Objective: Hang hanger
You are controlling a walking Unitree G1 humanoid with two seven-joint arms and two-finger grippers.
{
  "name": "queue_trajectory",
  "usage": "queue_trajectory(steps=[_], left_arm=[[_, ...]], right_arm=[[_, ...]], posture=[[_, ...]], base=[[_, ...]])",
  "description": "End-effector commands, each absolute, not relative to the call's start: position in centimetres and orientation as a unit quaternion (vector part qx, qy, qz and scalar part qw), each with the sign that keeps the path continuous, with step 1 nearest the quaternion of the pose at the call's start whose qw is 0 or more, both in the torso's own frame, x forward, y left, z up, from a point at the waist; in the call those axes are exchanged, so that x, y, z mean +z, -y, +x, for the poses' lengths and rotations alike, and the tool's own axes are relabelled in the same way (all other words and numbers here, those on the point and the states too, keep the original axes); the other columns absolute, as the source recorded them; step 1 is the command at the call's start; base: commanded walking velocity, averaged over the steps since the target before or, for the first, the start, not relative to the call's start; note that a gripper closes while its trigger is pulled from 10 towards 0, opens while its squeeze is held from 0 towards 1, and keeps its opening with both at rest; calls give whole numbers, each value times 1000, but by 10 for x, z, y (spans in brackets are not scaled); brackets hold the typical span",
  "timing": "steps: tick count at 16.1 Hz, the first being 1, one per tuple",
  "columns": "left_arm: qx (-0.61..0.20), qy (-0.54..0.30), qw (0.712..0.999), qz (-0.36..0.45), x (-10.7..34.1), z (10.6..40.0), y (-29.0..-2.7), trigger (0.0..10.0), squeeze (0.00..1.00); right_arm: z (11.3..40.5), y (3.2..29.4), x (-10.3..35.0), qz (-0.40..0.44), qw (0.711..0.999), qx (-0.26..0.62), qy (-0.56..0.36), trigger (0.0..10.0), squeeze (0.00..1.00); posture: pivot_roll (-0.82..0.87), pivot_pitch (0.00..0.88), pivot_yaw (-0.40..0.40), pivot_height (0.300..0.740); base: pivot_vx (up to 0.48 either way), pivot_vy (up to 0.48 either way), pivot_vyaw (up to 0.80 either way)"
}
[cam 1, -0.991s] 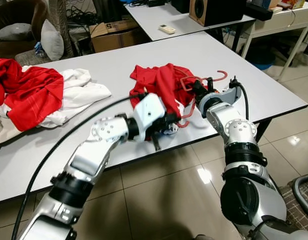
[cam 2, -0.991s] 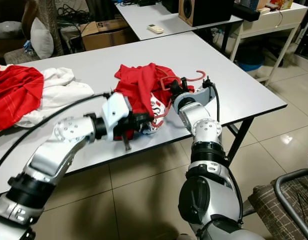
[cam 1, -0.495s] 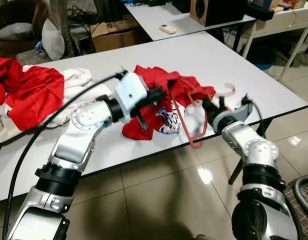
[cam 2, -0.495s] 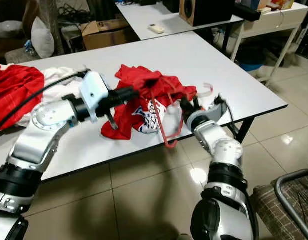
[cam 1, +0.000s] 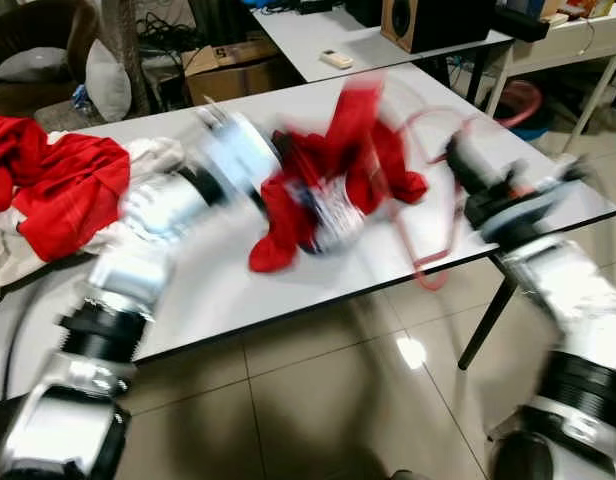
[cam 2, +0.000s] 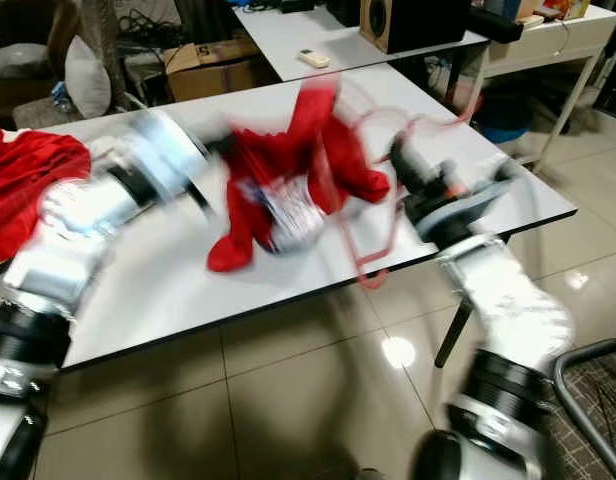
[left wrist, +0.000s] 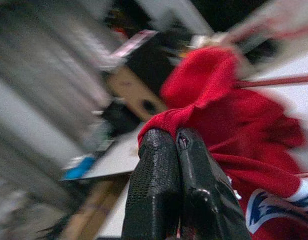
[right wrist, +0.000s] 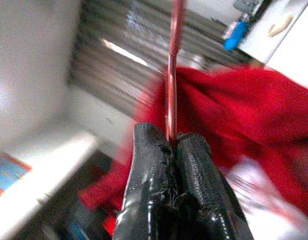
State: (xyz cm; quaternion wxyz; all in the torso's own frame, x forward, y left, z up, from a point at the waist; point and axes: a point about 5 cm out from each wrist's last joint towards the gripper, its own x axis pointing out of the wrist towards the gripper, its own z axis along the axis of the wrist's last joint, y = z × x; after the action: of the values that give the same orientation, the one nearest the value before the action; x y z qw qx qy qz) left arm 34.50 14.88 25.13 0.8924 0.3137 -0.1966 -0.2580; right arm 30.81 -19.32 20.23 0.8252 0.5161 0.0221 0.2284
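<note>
A red shirt (cam 1: 328, 170) with a white print hangs lifted above the white table (cam 1: 408, 90), blurred by motion. My left gripper (left wrist: 175, 136) is shut on a fold of the shirt's red cloth, at its left side (cam 1: 278, 165). A thin red hanger (cam 1: 433, 280) is tangled in the shirt and dangles past the table's front edge. My right gripper (right wrist: 171, 139) is shut on the hanger's rod (right wrist: 174, 60), to the right of the shirt (cam 1: 456, 152). Both arms are raised over the table.
A pile of red and white clothes (cam 1: 58, 190) lies at the table's left end. Behind stand a second white table (cam 1: 318, 30), a speaker (cam 1: 428, 20) and a cardboard box (cam 1: 228, 65). A chair frame (cam 2: 588, 400) stands at the lower right.
Both arms have swung up and apart. The shirt has risen off the table in the left gripper, and the right gripper has pulled the hanger up and to the right.
</note>
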Motion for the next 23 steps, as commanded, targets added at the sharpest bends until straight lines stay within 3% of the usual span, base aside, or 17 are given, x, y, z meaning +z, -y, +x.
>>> queue_trajectory(steps=[1,4,9,13,15,17,20,22,23], left_arm=[[-227,199,900,315,254,347,-159,0,0],[-211,187,912,299,244,348,-166,0,0],[-305,210,907,199,244,337,-138,0,0],[-387,251,880,109,261,321,-124,0,0],[-404,265,871,87,268,318,-122,0,0],[-437,260,859,57,270,312,-118,0,0],[-500,208,838,68,257,303,-113,0,0],[-526,63,834,155,216,303,-121,0,0],[-525,46,832,175,210,304,-123,0,0]], right_arm=[[302,181,174,478,846,215,-102,10000,0],[288,181,142,469,855,150,-162,10000,0],[276,163,136,491,830,198,-172,10000,0],[279,160,137,559,790,199,-153,10000,0],[274,157,130,554,788,205,-171,10000,0],[272,156,122,579,769,200,-183,10000,0],[277,166,114,613,754,159,-173,10000,0],[291,194,129,670,729,109,-92,10000,0],[293,198,129,673,728,95,-83,10000,0]], posture=[[-186,0,110,740],[-186,0,114,740],[-180,0,112,740],[-178,0,111,740],[-174,0,106,740],[-174,0,105,740],[-174,0,105,740],[-176,0,104,740],[-176,0,104,740]], base=[[0,0,0],[0,0,0],[0,0,0],[0,0,0],[0,0,0],[0,0,0],[0,0,0],[0,0,0],[0,0,0]])
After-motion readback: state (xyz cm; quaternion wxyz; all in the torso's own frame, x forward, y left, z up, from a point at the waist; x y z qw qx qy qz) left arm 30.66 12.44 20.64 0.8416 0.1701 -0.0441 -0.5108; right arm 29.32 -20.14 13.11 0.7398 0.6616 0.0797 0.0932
